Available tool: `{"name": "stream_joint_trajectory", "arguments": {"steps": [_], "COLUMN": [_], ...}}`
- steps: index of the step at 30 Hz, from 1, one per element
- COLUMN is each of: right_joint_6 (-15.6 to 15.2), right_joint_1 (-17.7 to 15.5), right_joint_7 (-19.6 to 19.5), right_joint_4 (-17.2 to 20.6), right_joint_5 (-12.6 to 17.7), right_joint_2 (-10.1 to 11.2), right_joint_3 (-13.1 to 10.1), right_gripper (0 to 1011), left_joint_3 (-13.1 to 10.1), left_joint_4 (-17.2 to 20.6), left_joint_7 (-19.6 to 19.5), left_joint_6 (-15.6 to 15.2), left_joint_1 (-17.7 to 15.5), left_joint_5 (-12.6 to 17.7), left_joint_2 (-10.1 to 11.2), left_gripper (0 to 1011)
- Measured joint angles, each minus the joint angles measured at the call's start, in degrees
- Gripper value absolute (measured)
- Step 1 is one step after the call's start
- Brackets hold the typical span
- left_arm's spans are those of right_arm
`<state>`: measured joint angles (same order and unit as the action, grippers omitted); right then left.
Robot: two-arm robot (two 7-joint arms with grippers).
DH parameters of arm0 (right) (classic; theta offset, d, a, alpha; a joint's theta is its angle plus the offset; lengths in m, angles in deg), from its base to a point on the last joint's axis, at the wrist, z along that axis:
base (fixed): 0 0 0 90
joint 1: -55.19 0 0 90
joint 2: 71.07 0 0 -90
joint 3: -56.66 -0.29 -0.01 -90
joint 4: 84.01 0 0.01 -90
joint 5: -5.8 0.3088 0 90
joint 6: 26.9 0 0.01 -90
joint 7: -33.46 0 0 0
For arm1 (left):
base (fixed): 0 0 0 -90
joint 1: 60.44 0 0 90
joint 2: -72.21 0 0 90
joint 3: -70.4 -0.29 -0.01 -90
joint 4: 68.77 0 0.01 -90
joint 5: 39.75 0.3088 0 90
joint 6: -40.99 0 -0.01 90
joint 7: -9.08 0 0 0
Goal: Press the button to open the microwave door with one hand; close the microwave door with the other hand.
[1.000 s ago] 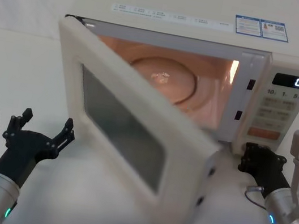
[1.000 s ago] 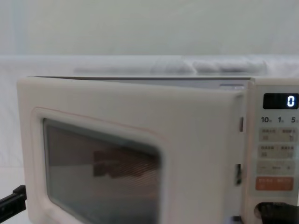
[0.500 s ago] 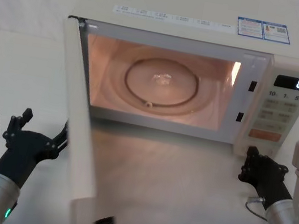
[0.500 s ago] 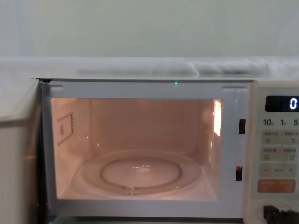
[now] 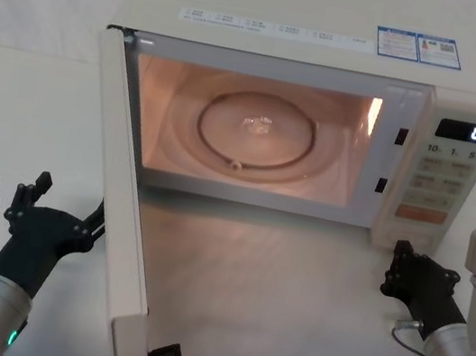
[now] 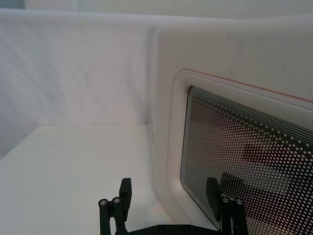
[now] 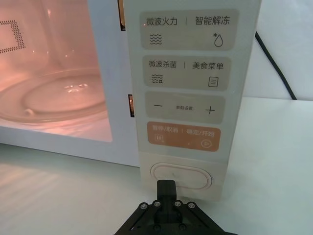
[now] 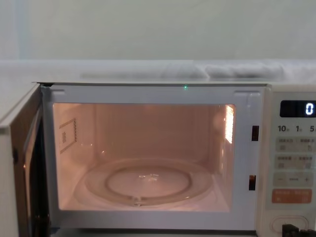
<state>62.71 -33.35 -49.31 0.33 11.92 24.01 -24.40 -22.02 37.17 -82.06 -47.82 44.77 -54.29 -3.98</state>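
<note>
Lower left of the head view: left tool (image 5: 59,212), fingers spread apart, hovering low over the desk (image 5: 11,113) just beside the outer face of the microwave door (image 5: 119,204). Centre-left: door swung wide open, edge-on, cavity lit pink behind. Lower right: right tool (image 5: 413,276), fingers together, just before the button (image 7: 181,176), cream, oblong, not touching.

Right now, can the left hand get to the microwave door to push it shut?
Probably yes. The left hand, open, sits just beside the outer face of the wide-open door, and nothing lies between them on the table.
</note>
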Motion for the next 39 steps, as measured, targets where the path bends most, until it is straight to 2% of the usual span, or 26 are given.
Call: {"name": "stream_joint_trajectory", "arguments": {"steps": [6,14,15,25,30,39], "right_joint_6": [-0.8,-2.2,-2.2,-1.6,-1.0,-0.9], "right_joint_1": [-1.5,-5.5,-5.5,-10.3,-11.4,-12.1], "right_joint_7": [0.1,0.4,0.4,0.8,1.2,1.5], "right_joint_4": [2.6,9.3,9.3,17.8,20.6,23.0], "right_joint_5": [-0.2,-0.3,-0.3,1.3,1.9,1.6], "right_joint_2": [0.5,1.8,1.8,2.9,3.5,4.2], "right_joint_3": [0.0,-0.4,-0.4,-2.2,-2.4,-1.9], "right_gripper": [0,0,0,0,0,0], "left_joint_3": [0.0,0.0,0.0,0.0,0.0,0.0], "left_joint_4": [0.0,0.0,0.0,0.0,0.0,0.0], "left_joint_7": [0.0,0.0,0.0,0.0,0.0,0.0], "left_joint_6": [0.0,0.0,0.0,0.0,0.0,0.0], "left_joint_1": [0.0,0.0,0.0,0.0,0.0,0.0], "left_joint_5": [0.0,0.0,0.0,0.0,0.0,0.0], "left_joint_2": [0.0,0.0,0.0,0.0,0.0,0.0], "left_gripper": [1001,1001,1001,1001,1001,1001]}}
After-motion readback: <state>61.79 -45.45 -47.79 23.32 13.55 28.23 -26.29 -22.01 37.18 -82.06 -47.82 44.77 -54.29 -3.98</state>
